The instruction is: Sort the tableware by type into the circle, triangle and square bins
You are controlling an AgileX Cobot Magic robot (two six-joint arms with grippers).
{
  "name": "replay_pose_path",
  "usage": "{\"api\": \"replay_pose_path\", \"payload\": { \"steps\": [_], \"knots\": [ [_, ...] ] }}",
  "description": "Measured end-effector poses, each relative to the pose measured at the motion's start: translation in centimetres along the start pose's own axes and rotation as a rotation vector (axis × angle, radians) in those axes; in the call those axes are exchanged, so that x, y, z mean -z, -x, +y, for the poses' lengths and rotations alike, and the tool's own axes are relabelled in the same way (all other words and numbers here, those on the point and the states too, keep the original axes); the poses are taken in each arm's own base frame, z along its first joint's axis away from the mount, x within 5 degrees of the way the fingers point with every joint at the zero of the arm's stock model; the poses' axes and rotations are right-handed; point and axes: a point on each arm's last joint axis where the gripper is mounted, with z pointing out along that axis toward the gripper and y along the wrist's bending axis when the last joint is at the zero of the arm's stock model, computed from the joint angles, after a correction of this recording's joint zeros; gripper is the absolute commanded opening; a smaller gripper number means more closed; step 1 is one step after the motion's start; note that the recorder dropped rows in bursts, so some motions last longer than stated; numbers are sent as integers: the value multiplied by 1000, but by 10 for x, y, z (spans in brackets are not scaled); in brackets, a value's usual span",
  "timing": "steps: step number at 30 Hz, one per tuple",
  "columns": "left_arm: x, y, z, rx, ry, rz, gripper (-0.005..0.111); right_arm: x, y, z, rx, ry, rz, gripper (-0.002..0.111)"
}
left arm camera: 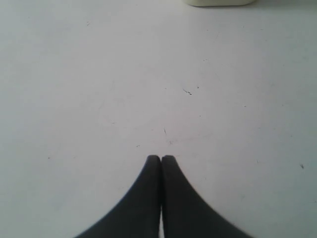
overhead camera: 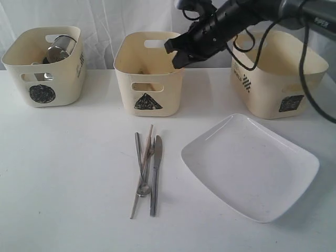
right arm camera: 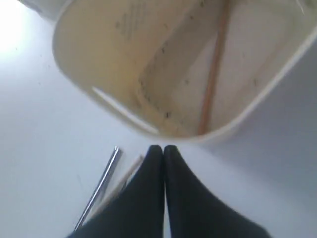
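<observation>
Exterior view, knife [overhead camera: 155,176] lengthwise toward triangle bin [overhead camera: 157,79]

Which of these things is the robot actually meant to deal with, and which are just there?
Part of the job: circle bin, triangle bin, square bin, steel mug, plate, knife, fork, loose chopstick, binned chopstick.
Just there: white curtain, black cable, table.

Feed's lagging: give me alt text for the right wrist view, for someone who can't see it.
The right gripper, fingers shut and empty, points at the rim of a cream bin holding one chopstick. A steel utensil and a second chopstick lie on the white table beside it.
</observation>
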Motion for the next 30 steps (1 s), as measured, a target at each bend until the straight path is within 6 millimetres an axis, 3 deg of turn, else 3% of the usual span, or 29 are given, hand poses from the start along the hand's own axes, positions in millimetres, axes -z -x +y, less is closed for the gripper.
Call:
{"api": "replay_pose_path", "payload": {
  "steps": [3,4,9,11,13,20,26,30],
  "knots": [
    [0,0,0,0,0,0,1,11,-28,10,-107,-4,155,0],
    [0,0,0,0,0,0,1,9,-50,23,-128,-2,227,0],
    [0,0,0,0,0,0,1,10,-118,129,-96,39,266,0],
    [0,0,0,0,0,0,1,2,-133,162,-49,59,239,0],
    [0,0,0,0,0,0,1,-8,-135,182,-7,67,172,0],
    [0,0,0,0,0,0,1,-33,-127,180,-37,31,18,9],
    [0,0,0,0,0,0,1,-58,-136,170,-52,1,43,9],
    [0,0,0,0,0,0,1,-62,-138,168,-55,-7,38,9]
  ]
}}
